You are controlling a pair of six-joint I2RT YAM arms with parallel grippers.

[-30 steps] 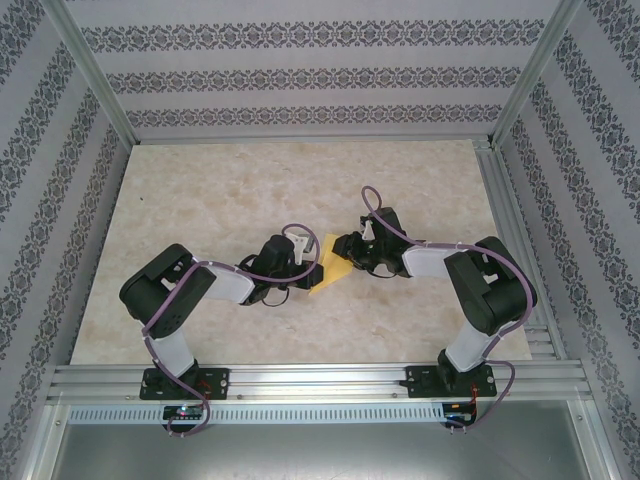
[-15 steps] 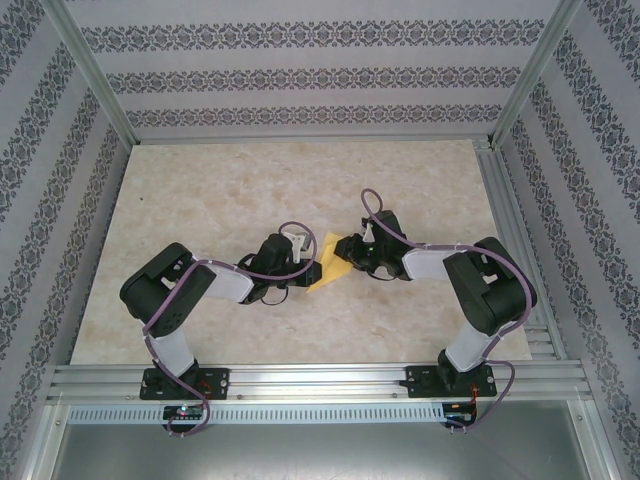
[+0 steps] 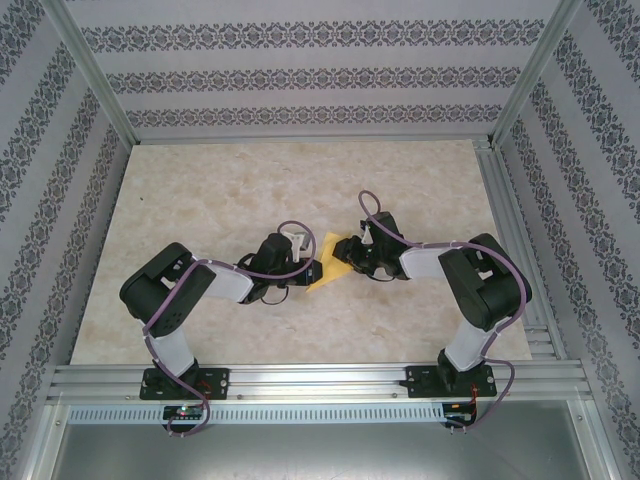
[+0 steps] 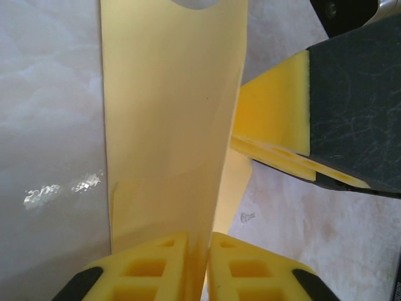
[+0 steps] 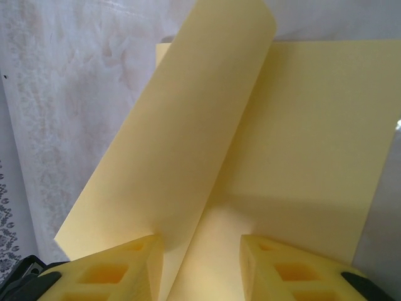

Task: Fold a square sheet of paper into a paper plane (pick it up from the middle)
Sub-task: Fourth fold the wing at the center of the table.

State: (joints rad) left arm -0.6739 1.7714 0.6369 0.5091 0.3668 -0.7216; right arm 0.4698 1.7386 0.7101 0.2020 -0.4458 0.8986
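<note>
Left wrist view had the left jaws clenched on the near edge of the paper (image 4: pixel 169 113), a folded strip running away from them over the desk (image 4: pixel 50 125). Just beyond, the right jaws stood released, apart around a lifted flap that leaned on one pad (image 5: pixel 119 269). From above, the paper sat mid-desk between the two pairs of jaws.

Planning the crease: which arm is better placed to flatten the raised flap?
Likely right: the right gripper stands open at the raised flap of the sheet; the left gripper is pinching it.
</note>
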